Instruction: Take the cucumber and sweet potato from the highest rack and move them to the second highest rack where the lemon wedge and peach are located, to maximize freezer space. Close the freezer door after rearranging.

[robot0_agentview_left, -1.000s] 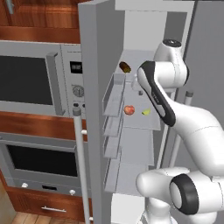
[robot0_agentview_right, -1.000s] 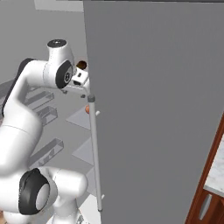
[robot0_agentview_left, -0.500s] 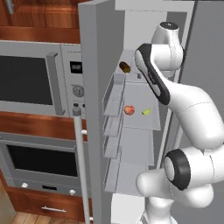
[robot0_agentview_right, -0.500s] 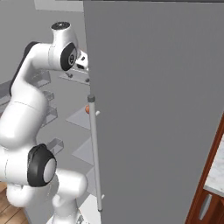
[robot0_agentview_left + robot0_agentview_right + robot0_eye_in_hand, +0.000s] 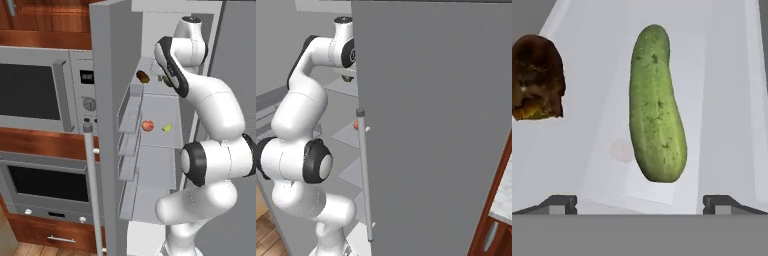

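While the hand (image 5: 640, 202) hovers spread and empty | cucumber (image 5: 656, 102) lies lengthwise just ahead, between the fingertips | sweet potato (image 5: 537, 77) sits to its left | risk: closing along its length could roll it away.

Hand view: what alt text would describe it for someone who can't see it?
A green cucumber lies lengthwise on a pale freezer rack, centred ahead of the open gripper. A dark brown sweet potato sits apart, at the left.
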